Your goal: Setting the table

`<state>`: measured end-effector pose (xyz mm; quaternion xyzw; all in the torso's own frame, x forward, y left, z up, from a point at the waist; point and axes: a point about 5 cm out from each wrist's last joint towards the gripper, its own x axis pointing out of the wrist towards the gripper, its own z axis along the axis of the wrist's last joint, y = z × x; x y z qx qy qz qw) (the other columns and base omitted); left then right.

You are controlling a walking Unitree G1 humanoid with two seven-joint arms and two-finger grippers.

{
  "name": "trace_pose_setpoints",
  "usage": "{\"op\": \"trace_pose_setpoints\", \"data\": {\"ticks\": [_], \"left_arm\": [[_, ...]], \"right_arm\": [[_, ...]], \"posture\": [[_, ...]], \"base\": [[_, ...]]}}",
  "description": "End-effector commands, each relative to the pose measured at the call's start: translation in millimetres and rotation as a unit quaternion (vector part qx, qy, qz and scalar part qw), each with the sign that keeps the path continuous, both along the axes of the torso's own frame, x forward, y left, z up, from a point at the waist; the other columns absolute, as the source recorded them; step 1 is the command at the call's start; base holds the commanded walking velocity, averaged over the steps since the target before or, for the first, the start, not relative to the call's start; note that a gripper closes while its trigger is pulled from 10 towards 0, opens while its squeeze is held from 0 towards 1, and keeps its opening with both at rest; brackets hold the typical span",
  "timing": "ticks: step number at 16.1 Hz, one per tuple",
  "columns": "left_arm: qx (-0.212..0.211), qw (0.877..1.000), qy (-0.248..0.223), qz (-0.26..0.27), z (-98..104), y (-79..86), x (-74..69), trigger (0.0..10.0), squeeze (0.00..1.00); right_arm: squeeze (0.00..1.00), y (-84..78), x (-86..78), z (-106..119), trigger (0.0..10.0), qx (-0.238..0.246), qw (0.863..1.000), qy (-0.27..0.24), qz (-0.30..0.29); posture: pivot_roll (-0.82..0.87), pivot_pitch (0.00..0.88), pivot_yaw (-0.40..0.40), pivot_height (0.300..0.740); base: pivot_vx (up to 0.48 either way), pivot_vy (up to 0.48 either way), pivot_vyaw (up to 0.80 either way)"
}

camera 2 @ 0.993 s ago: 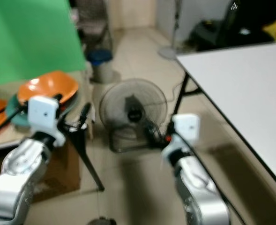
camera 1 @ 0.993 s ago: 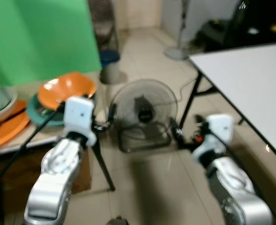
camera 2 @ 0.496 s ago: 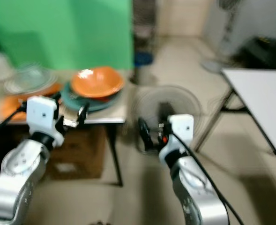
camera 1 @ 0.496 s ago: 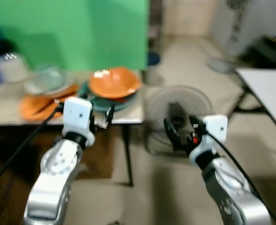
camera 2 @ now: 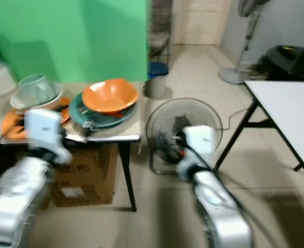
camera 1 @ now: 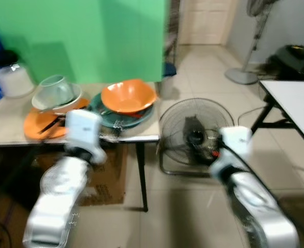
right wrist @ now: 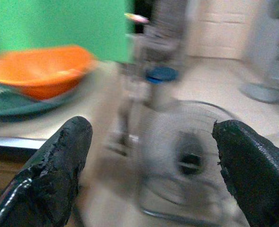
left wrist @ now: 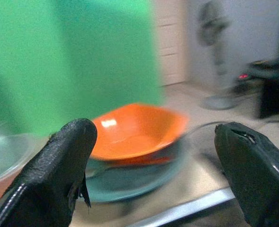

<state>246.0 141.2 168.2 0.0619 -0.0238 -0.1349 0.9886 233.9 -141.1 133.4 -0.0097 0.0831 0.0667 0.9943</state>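
orange bowl (camera 1: 128, 96) stacked in teal dish (camera 1: 144, 114) | white bowl (camera 1: 55, 90) on orange plate (camera 1: 38, 123) | both jaws wide, empty

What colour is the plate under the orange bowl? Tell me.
Teal plate beneath the orange bowl; clearest in the left wrist view.

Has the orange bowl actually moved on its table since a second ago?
No. The orange bowl sits on the teal plate near the table's edge as before; the camera turned.

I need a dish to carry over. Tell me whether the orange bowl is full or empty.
Empty. The orange bowl sits upright on the teal plate, and its inside shows bare orange with only a glint of light.
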Motion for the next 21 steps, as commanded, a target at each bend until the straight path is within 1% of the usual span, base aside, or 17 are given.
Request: {"op": "trace_pose_setpoints", "data": {"ticks": [1,2,3,4,6,8,9,13,15,17,19,21], "left_arm": [[0.009,1.0,-0.003,0.015,3,9.0,0.1,10.0,0.0],[0.01,1.0,-0.003,0.015,3,9.4,-0.3,10.0,0.0],[0.012,1.0,-0.004,0.015,3,10.0,-1.2,10.0,0.0],[0.013,1.0,-0.005,0.014,3,10.0,-1.3,10.0,0.0],[0.014,1.0,-0.005,0.014,4,10.1,-1.5,10.0,0.0],[0.018,1.0,-0.006,0.009,5,8.8,-1.7,10.0,0.0],[0.023,1.0,-0.005,0.005,4,7.9,-2.1,10.0,0.0],[0.027,1.0,-0.003,0.0,4,7.2,-2.4,10.0,0.0],[0.029,1.0,-0.003,-0.002,4,6.9,-2.2,10.0,0.0],[0.031,1.0,-0.003,-0.003,4,6.6,-1.7,10.0,0.0],[0.034,0.999,-0.005,-0.007,5,5.6,-1.5,10.0,0.0],[0.034,0.999,-0.005,-0.009,5,4.6,-1.5,10.0,0.0]], "right_arm": [[0.0,8.2,2.9,3,10.0,0.004,1.0,-0.005,0.008],[0.0,7.9,2.9,3,10.0,0.011,1.0,-0.008,0.011],[0.0,8.1,1.9,5,10.0,0.044,0.999,-0.008,0.029],[0.0,9.0,1.7,6,10.0,0.047,0.998,-0.011,0.036],[0.0,12.1,1.8,9,10.0,0.046,0.998,-0.017,0.051],[0.0,14.0,2.3,8,10.0,0.048,0.998,-0.017,0.048],[0.0,11.1,3.8,8,10.0,0.064,0.997,-0.016,0.032],[0.0,9.8,7.3,11,10.0,0.074,0.996,-0.022,0.042],[0.0,13.3,10.4,13,10.0,0.06,0.996,-0.025,0.058],[0.0,14.1,12.3,14,10.0,0.054,0.997,-0.024,0.059],[0.0,12.5,14.9,16,10.0,0.067,0.996,-0.03,0.052],[0.0,10.4,17.4,17,10.0,0.088,0.995,-0.032,0.044]], "posture": [[0.08,0.013,0.018,0.74],[0.08,0.015,0.017,0.74],[0.08,0.017,0.015,0.74],[0.08,0.017,0.014,0.74],[0.08,0.02,0.014,0.74],[0.09,0.023,0.012,0.74],[0.09,0.025,0.012,0.74],[0.09,0.029,0.011,0.74],[0.09,0.031,0.006,0.74],[0.09,0.03,0.005,0.74],[0.09,0.029,0.006,0.74],[0.09,0.031,0.006,0.74]], "base": [[0.304,0.0,0.0],[0.311,0.0,0.0],[0.307,0.0,0.0],[0.307,0.0,0.0],[0.306,0.0,0.8],[0.298,0.0,0.8],[0.296,0.0,0.0],[0.284,0.0,0.0],[0.272,0.0,0.0],[0.268,0.0,0.74],[0.264,0.0,0.66],[0.261,0.0,0.0]]}}
